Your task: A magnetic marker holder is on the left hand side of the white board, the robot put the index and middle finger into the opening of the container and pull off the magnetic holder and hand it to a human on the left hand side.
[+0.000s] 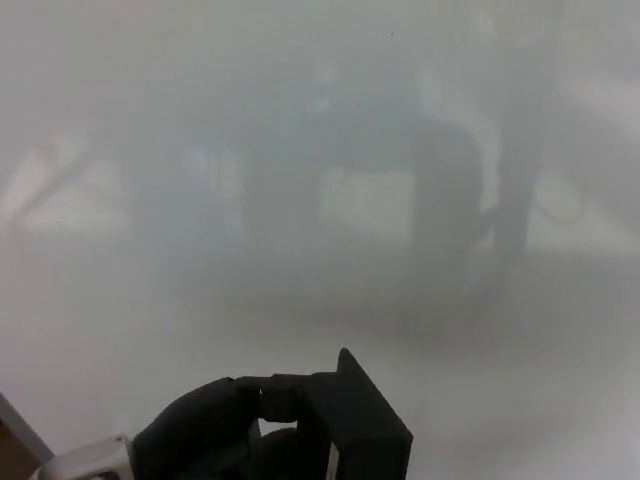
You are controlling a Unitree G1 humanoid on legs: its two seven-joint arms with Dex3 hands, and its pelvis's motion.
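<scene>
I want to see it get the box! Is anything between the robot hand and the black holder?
No. The left robot hand is already holding the black holder, off the whiteboard, with nothing visible between them. The right robot hand is out of sight.

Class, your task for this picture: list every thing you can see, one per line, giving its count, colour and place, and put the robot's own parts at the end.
Whiteboard: one, white-grey with dim blurred reflections, fills almost the whole view.
Magnetic marker holder: one, black and boxy, bottom centre, held off the board by the left hand.
Brown strip: one, bottom left corner, beyond the board's edge; too little shows to say what it is.
Left hand: one, black, bottom left of centre, at the holder's left side and seemingly closed on it.
Left wrist: one, white, bottom left edge.
Right hand: not in view.
</scene>
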